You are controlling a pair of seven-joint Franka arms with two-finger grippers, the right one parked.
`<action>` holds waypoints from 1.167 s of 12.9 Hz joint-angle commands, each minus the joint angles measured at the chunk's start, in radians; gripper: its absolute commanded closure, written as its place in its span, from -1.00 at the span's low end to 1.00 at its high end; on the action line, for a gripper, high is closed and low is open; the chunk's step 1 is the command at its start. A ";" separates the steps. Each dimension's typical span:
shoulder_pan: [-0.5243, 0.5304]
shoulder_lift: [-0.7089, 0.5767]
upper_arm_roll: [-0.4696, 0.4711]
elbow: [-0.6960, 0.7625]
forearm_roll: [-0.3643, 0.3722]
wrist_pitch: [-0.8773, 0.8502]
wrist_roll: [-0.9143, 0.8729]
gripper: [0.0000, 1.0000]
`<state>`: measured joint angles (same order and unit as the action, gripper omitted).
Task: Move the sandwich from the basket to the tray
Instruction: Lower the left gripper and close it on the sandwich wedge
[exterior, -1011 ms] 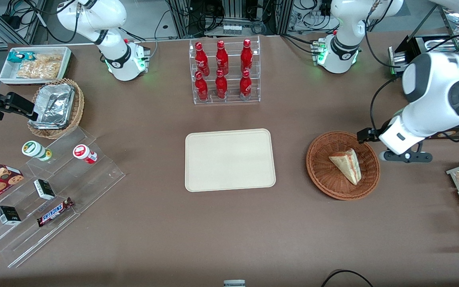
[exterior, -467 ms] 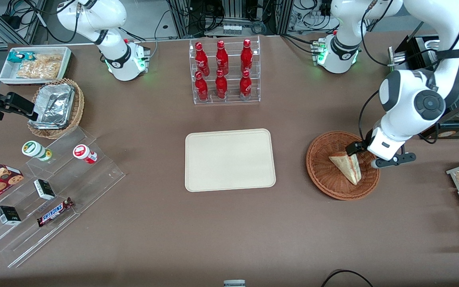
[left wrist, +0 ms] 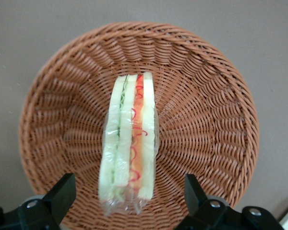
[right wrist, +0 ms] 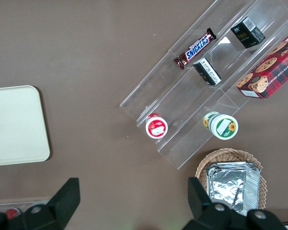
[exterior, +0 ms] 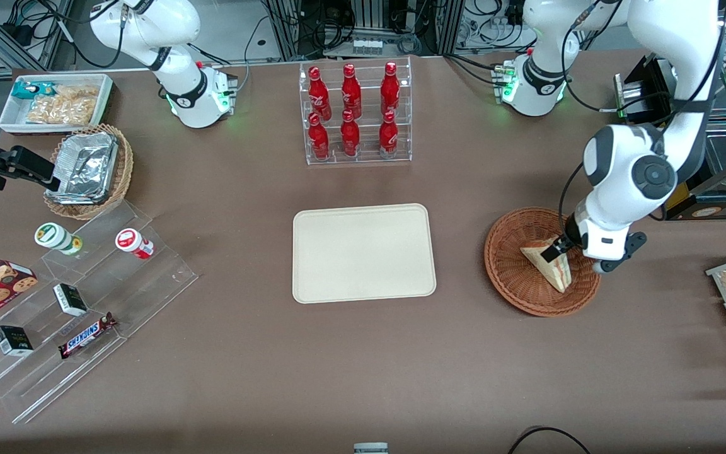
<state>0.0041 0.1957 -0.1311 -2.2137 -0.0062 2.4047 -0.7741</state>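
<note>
Brown desk (exterior: 262,353) surface is carrying the whole scene, with the wicker basket (exterior: 514,277) sitting toward the working arm's end and the cream tray (exterior: 363,252) lying bare at the middle, well apart from it. The sandwich (exterior: 549,263) is still lying in the basket, its striped cut edge of red, orange and green filling facing up in the left wrist view (left wrist: 128,143).

The left arm is lowering over the basket: a second ago its gripper (exterior: 568,249) was hanging outside the rim on the working arm's side, half a second ago it was reaching the rim, and now it is sitting above the wide end of the sandwich, inside the basket's outline. The wrist has also been turning, with the hand still pointing straight down.

In the wrist view the fingers (left wrist: 62,191) are spread wide, one on either side of the wedge, with clear gaps between each fingertip and the wrapper. They have not yet come down level with the sandwich.

Nearer the arm bases, a clear rack of red bottles (exterior: 353,113) is standing unchanged.
</note>
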 commanded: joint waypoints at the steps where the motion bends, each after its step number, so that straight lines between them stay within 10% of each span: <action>1: -0.004 0.050 0.001 0.002 -0.014 0.042 -0.033 -1.00; 2: -0.004 0.068 0.001 0.000 -0.014 0.057 -0.033 -0.99; 5: -0.004 0.077 0.001 0.006 -0.009 0.053 -0.022 0.67; 6: -0.004 0.071 0.002 0.012 0.000 0.047 -0.007 0.81; 15: -0.126 0.108 -0.021 0.316 -0.002 -0.347 0.443 0.83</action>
<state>-0.0704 0.2610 -0.1554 -1.9804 -0.0045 2.1189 -0.3759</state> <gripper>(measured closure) 0.841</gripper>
